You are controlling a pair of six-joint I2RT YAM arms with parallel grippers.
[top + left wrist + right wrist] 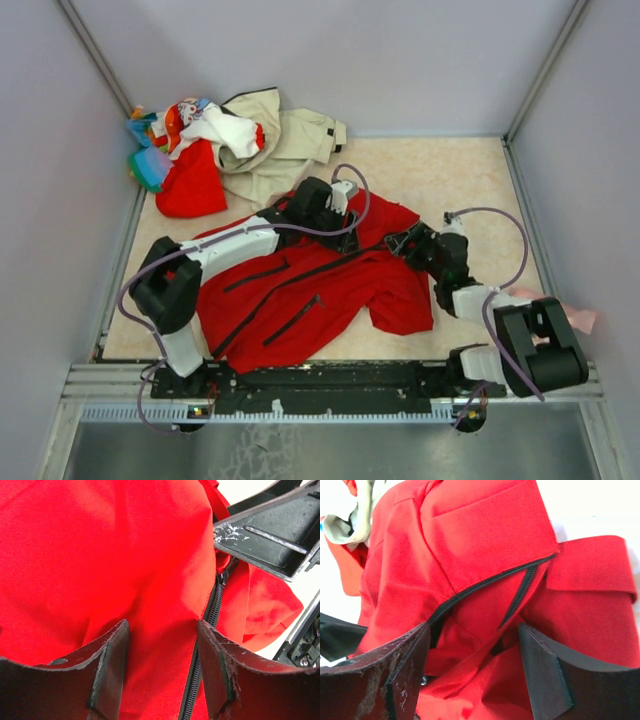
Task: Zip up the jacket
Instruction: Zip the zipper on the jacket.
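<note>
The red jacket (300,300) lies spread across the middle of the table, its black front zipper (300,280) running diagonally. My left gripper (347,237) hovers open over the jacket's upper part. In the left wrist view red cloth fills the space between the open left gripper (161,632), and the zipper (212,610) runs just inside the right finger (215,665). My right gripper (400,242) is open at the collar end. In the right wrist view, beyond the right gripper (475,637), the two zipper (485,585) rows stand parted and meet under a folded flap.
A heap of clothes sits at the back left: a beige jacket (285,140), a smaller red garment (190,190) and colourful pieces (170,125). A pink thing (580,320) lies by the right arm's base. Grey walls close in three sides.
</note>
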